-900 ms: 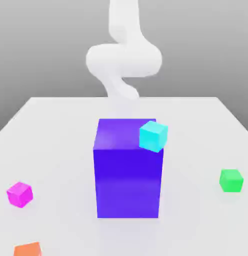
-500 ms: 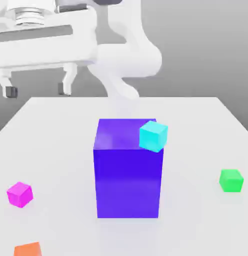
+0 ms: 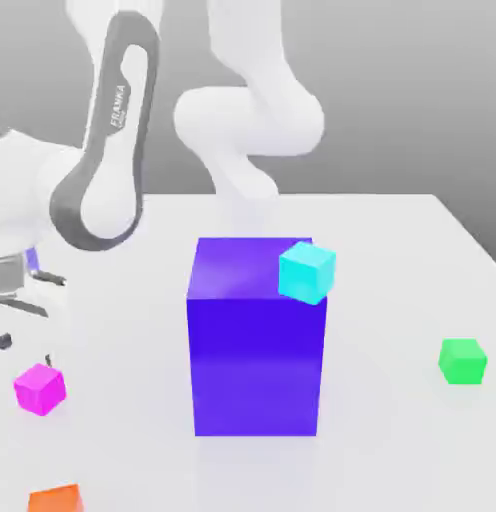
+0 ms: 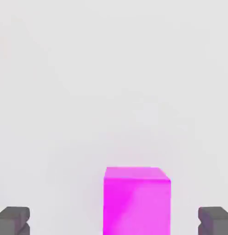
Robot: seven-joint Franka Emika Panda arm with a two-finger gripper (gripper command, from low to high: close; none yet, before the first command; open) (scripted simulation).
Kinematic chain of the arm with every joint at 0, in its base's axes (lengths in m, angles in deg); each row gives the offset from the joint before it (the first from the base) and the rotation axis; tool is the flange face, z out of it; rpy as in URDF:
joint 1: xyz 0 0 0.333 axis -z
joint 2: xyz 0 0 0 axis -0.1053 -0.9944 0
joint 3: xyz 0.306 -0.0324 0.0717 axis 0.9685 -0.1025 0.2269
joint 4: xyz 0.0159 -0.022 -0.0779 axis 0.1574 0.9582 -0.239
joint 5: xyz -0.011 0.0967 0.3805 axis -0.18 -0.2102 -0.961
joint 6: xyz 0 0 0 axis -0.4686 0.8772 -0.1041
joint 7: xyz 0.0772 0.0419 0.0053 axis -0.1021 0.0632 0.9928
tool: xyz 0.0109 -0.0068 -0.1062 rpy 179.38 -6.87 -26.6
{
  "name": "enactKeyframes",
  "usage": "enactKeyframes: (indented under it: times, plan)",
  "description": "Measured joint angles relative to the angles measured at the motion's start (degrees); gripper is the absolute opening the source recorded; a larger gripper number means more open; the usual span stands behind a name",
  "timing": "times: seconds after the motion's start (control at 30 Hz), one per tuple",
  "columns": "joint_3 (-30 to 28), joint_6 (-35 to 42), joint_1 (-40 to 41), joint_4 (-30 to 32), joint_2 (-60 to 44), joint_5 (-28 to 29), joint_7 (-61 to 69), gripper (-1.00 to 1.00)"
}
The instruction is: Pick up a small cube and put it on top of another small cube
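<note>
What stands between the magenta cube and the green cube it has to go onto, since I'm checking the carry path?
The big blue-purple block stands between the magenta cube and the green cube, a cyan cube atop it.

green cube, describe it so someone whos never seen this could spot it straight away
In the exterior view, start from the tall blue-purple block in the middle of the white table. Look toward the view's right, near the table's edge, for a small cube lying by itself. It is bright green, unlike the cyan cube by the block's top.
</note>
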Motion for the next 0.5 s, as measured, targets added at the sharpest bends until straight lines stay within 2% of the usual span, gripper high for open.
enactKeyframes:
  times: [0.13, 0.17, 0.37, 0.5]
  plan:
    - [6.4, -4.5, 5.0, -1.7, -6.7, -7.7, 5.9, 0.00]
    - [8.3, -5.6, 6.5, -2.1, -8.2, -9.2, 7.1, -1.00]
    - [9.3, -6.0, 7.4, -2.4, -8.9, -9.9, 7.6, -1.00]
    - [4.4, -3.1, 3.5, -1.1, -4.6, -5.1, 4.0, -1.00]
